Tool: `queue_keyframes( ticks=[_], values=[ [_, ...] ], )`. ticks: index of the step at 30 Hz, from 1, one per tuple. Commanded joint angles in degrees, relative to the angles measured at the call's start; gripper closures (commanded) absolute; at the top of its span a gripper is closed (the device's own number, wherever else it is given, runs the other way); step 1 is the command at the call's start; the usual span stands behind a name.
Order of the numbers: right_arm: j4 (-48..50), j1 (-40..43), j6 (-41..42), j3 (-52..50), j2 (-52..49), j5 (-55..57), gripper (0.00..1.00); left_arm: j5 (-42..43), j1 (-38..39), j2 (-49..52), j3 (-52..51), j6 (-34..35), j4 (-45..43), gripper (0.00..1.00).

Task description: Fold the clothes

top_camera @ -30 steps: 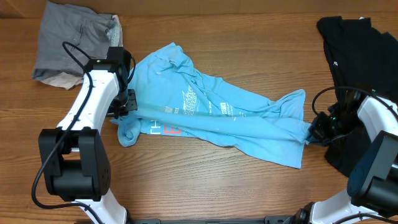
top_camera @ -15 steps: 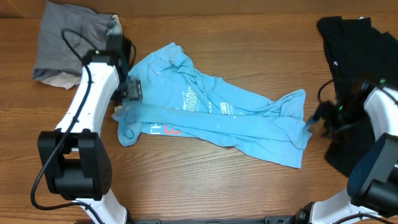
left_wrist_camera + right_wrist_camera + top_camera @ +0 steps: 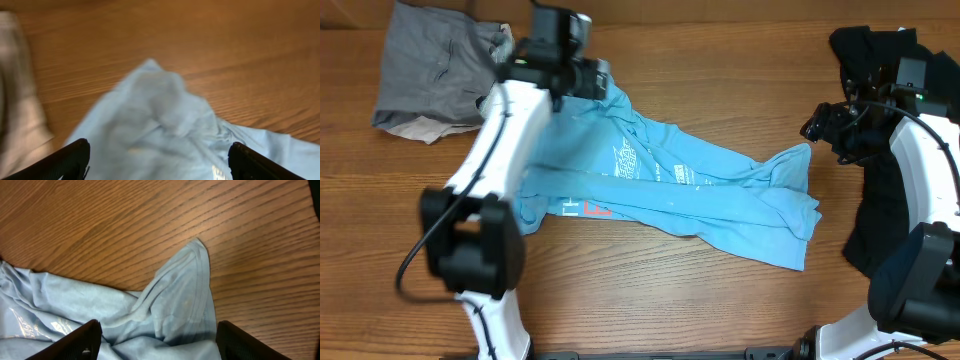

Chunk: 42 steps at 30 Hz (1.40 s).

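**A:** Both gaping wide, gripping nothing?

**B:** Confirming. Hovering the left pincer [image 3: 592, 82] over the far left corner of the light blue T-shirt [image 3: 670, 185]. Holding the right pincer [image 3: 817, 125] just beyond the far right tip.

**A:** Locating the T-shirt?

**B:** Lying crumpled mid-tabletop [image 3: 720, 300], stretching lengthwise from far left to near right. Judging each end nearest its own arm, so reaching downward at both.
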State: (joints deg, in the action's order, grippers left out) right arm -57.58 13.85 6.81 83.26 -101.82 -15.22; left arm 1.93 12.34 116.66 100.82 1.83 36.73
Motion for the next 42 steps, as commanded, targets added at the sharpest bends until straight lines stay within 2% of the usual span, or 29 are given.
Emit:
queue_keyframes(
  ticks=[1, 8, 13, 18, 20, 22, 24, 26, 31, 39, 42],
  values=[
    [0.3, 0.2, 0.5, 1.4, 0.1, -0.3, 0.22, 1.8, 2.4, 5.7, 0.6, -4.9, -1.6, 0.09],
    [0.7, 0.1, 0.5, 1.4, 0.1, 0.1, 0.22, 1.4, 2.7, 10.4, 0.6, -6.7, -7.8, 0.08],
    [0.7, 0.0, 0.7, 1.4, 0.1, 0.1, 0.25, -0.2, 2.7, 11.8, 0.6, -6.6, -10.0, 0.21],
    [0.8, 0.0, 0.7, 1.4, 0.1, 0.1, 0.26, 0.2, 3.1, 13.9, 0.6, -6.6, -9.6, 0.26],
    [1.0, 0.0, 0.7, 1.4, 0.1, 0.1, 0.26, 0.2, 3.1, 14.3, 0.6, -6.6, -9.6, 0.35],
    [1.4, 0.0, 0.7, 1.4, 0.1, 0.1, 0.27, -0.7, 3.1, 14.5, 0.6, -6.0, -9.3, 0.53],
    [1.8, 0.0, 0.7, 1.4, 0.1, 0.1, 0.27, -3.8, 3.1, 14.5, 0.6, -3.9, -9.4, 0.62],
    [2.0, 0.0, 0.9, 1.4, 0.1, 0.1, 0.27, -7.1, 3.1, 14.5, 0.6, -1.7, -9.9, 0.76],
    [3.0, 0.0, 0.9, 1.3, -0.2, 0.1, 0.3, -9.0, 3.1, 14.3, 2.3, -1.6, -9.4, 0.89],
    [9.0, -2.0, 0.9, 1.3, -5.0, 0.2, 0.39, -9.8, 3.1, 12.0, 12.5, -0.2, 1.9, 0.89],
    [10.0, -3.3, 0.9, 1.3, -8.4, 1.7, 0.4, -9.7, 3.1, 12.0, 14.7, 0.2, 5.1, 0.93]
  ],
)
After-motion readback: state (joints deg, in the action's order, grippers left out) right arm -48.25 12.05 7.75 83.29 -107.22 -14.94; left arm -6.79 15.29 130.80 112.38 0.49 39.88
